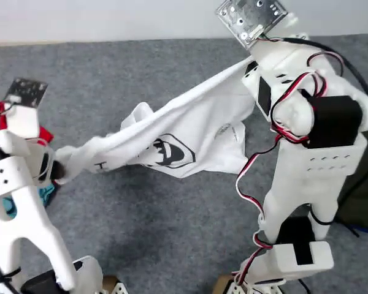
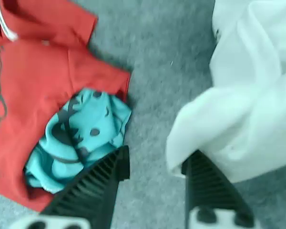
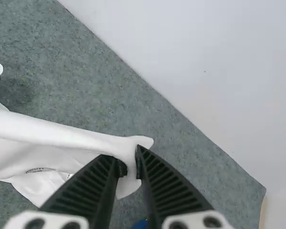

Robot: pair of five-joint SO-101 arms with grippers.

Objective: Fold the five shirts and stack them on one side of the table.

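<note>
The right hand (image 3: 128, 164) pinches a corner of the white shirt (image 1: 190, 131), which stretches over the desk (image 1: 172, 245) to the left hand (image 2: 155, 167), spread apart and touching its other end near the red shirt (image 2: 38, 71).

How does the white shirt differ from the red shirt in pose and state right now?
The white shirt is raised at one end, pinched in the right gripper; the red shirt lies on the table, ungripped. The white shirt is pulled into a long band; the red shirt lies fairly flat with a teal garment on it. Both carry a dark print.
</note>
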